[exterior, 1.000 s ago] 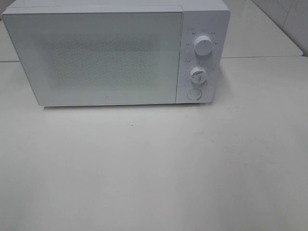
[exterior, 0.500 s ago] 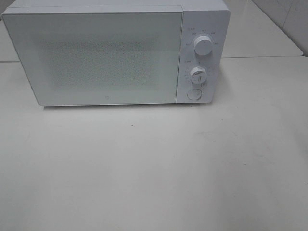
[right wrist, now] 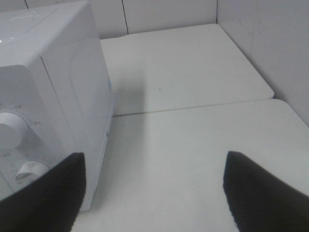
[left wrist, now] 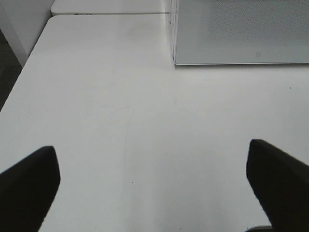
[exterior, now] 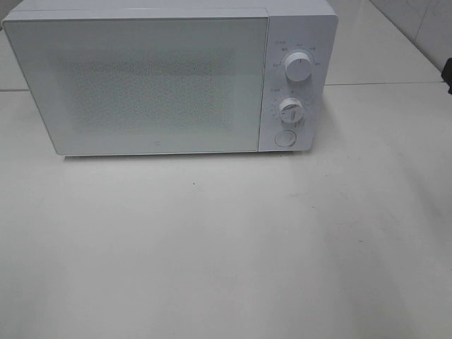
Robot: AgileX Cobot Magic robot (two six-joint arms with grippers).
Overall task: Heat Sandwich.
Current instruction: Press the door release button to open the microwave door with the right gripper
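Note:
The sandwich and its plate are out of view in every frame. The white microwave (exterior: pixel 141 85) stands at the back of the table with its door shut. It also shows in the left wrist view (left wrist: pixel 241 29) and in the right wrist view (right wrist: pixel 53 72). My left gripper (left wrist: pixel 154 188) is open and empty above bare table, short of the microwave's front left corner. My right gripper (right wrist: pixel 154 193) is open and empty beside the microwave's right side, near its knobs (right wrist: pixel 9 130). Only a dark sliver of the right arm (exterior: pixel 449 74) shows in the exterior view.
The microwave's control panel has two white knobs (exterior: pixel 298 68) and a round button (exterior: pixel 284 137). The white table (exterior: pixel 226 247) stretches in front of it. A second table surface (right wrist: pixel 183 63) lies behind, with a wall (right wrist: pixel 280 43) to the right.
A dark part of the right arm has come into the exterior view at its right edge. The microwave has not moved.

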